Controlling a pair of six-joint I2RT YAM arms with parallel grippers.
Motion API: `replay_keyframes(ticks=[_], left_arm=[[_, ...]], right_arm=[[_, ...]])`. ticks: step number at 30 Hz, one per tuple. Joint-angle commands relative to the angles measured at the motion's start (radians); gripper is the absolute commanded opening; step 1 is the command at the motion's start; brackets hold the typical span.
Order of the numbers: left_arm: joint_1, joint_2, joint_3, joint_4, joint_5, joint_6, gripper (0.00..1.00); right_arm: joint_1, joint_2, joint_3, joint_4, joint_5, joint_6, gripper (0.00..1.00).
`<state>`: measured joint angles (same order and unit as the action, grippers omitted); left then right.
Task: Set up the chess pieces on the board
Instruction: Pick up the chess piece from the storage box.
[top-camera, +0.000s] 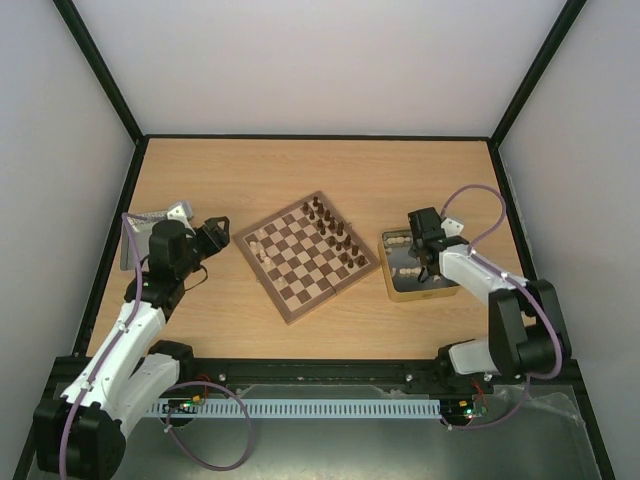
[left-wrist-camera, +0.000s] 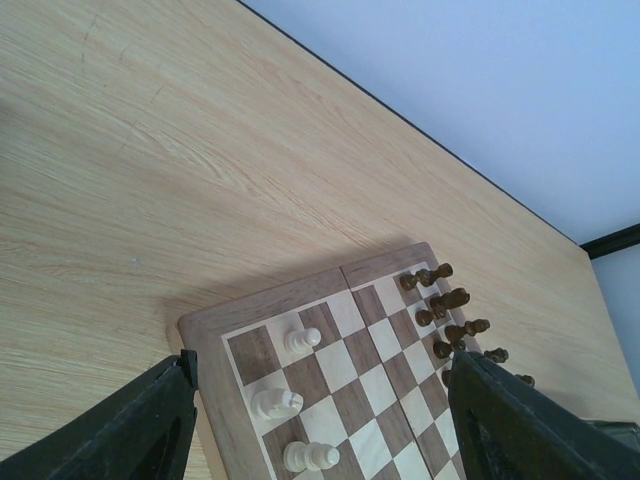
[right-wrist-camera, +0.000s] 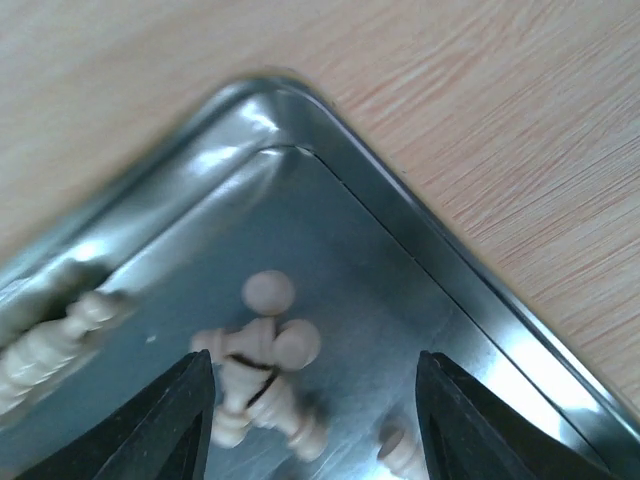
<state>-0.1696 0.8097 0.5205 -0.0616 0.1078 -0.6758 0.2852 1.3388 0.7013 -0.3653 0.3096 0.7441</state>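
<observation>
The chessboard (top-camera: 308, 257) lies turned at an angle in the middle of the table. A few cream chess pieces (top-camera: 258, 245) stand along its left edge, and dark brown ones (top-camera: 335, 235) line its right side. My left gripper (top-camera: 213, 232) is open and empty, just left of the board. In the left wrist view the board (left-wrist-camera: 270, 305) shows three cream pieces (left-wrist-camera: 302, 340) between my open left gripper (left-wrist-camera: 325, 362). My right gripper (top-camera: 424, 250) is open, low over the metal tin (top-camera: 392, 287). Several loose cream pieces (right-wrist-camera: 265, 360) lie in the tin (right-wrist-camera: 400, 250), between the fingers of my right gripper (right-wrist-camera: 315, 360).
A grey flat object (top-camera: 165, 213) lies at the table's left edge behind the left arm. Black frame posts and white walls enclose the table. More cream pieces (right-wrist-camera: 50, 345) lie along the tin's back wall.
</observation>
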Motion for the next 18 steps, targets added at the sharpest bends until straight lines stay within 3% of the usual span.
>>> replay_keyframes(ticks=[1,11,18], left_arm=[[-0.004,-0.004,-0.004,0.016,0.011,0.005,0.71],[-0.002,-0.015,-0.003,-0.005,-0.01,0.009,0.71],[-0.003,-0.003,-0.004,0.006,-0.007,0.008,0.71]], right_arm=[[-0.061,0.094,-0.005,0.066,-0.066,-0.06,0.52],[-0.089,0.165,0.016,0.085,-0.092,-0.079,0.23],[-0.089,0.154,0.024,0.085,-0.047,-0.104,0.22]])
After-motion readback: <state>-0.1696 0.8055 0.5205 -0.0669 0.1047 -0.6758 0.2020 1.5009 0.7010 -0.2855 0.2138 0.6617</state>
